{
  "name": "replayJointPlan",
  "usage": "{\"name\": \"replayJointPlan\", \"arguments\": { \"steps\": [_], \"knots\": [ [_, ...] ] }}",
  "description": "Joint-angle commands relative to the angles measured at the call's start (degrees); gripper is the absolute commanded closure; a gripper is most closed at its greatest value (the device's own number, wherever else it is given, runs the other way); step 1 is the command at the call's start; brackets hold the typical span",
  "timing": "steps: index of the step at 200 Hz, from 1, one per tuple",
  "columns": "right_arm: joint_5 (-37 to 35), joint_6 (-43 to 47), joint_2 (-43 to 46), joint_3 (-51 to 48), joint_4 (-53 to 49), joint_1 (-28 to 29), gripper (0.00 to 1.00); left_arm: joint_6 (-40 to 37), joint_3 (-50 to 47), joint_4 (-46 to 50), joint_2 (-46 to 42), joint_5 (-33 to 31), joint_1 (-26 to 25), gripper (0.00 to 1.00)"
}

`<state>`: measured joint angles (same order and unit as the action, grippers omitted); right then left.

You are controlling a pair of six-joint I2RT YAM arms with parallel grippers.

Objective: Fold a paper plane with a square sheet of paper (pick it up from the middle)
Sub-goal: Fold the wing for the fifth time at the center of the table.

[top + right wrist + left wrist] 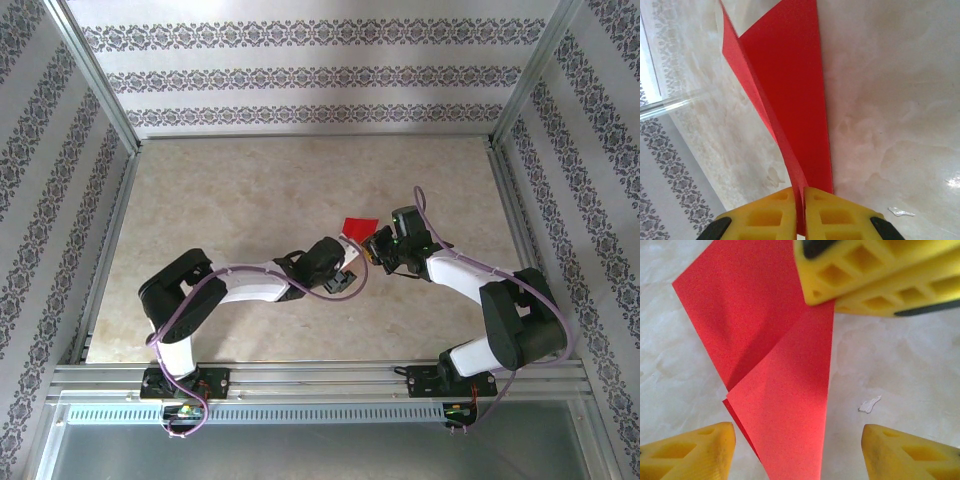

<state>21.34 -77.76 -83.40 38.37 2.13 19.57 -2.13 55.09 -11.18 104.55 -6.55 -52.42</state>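
- Left hand [797,450]: released, its yellow fingers [695,452] spread wide, one on either side of the near tip of the sheet of paper [775,390].
- Sheet of paper: red, folded into overlapping flaps, lying between the two hands over the pale marbled surface [900,370].
- Right hand [804,200]: clenched on one edge of the sheet, which stretches away ahead of its fingertips.

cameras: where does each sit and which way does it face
top external: above and behind the bases, looking down on the table, both arms, left claw, right claw
left wrist: on that arm, looking down past its open fingers at the red paper
right wrist: looking along the right claw, shut on the red paper
shared: red paper in all three
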Motion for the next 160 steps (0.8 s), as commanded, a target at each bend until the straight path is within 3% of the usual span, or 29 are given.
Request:
{"name": "replayJointPlan", "arguments": {
  "steps": [1, 53, 117, 160],
  "knots": [
    [1.6, -1.8, 1.1, -0.9, 0.4, -0.9, 0.87, -4.2, -0.7, -5.5, 1.7, -4.7, -1.6, 0.34],
    [3.5, -3.5, 0.9, -1.2, 0.9, -1.6, 0.86, -6.6, -1.8, -8.4, 3.8, -9.8, -2.7, 0.48],
    [4.7, -4.3, 0.5, -1.2, 0.9, -2.3, 0.84, -7.8, -2.3, -9.5, 4.7, -11.0, -3.3, 0.65],
    [4.5, -2.2, -0.8, -1.1, 0.2, -2.9, 0.73, -8.2, -2.9, -9.6, 4.5, -10.5, -3.3, 0.80]
  ]
}}
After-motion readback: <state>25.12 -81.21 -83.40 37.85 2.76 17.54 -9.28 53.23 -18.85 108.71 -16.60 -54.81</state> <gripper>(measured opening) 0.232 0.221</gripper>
